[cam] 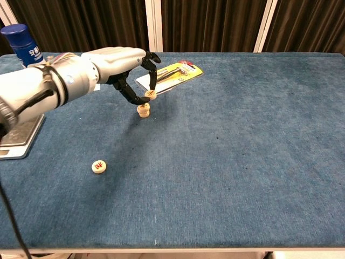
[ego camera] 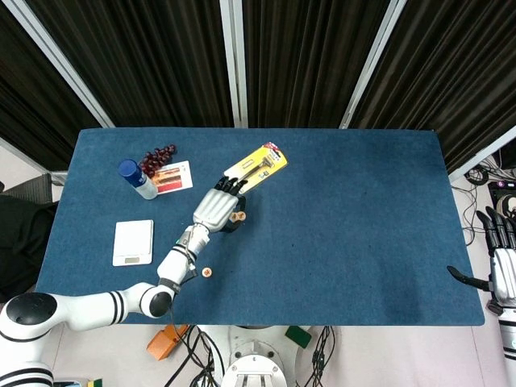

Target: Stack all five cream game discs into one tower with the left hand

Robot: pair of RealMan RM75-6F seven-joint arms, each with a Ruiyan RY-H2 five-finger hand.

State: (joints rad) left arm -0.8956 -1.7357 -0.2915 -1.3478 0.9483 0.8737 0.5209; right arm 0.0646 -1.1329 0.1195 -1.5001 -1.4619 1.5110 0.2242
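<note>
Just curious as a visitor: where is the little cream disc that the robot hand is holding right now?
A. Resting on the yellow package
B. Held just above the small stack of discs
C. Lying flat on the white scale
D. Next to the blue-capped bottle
B: the left robot hand pinches a cream disc just above the small stack.

The robot's left hand (cam: 116,62) holds a small cream round game disc (cam: 150,94) just above a short stack of cream discs (cam: 143,110) on the blue cloth-covered table (cam: 242,140). Behind the hand lies a yellow carded tool pack (cam: 171,75). Nearer the robot, to the hand's left, sits a lone cream disc with red lettering (cam: 98,167), well apart.
</note>
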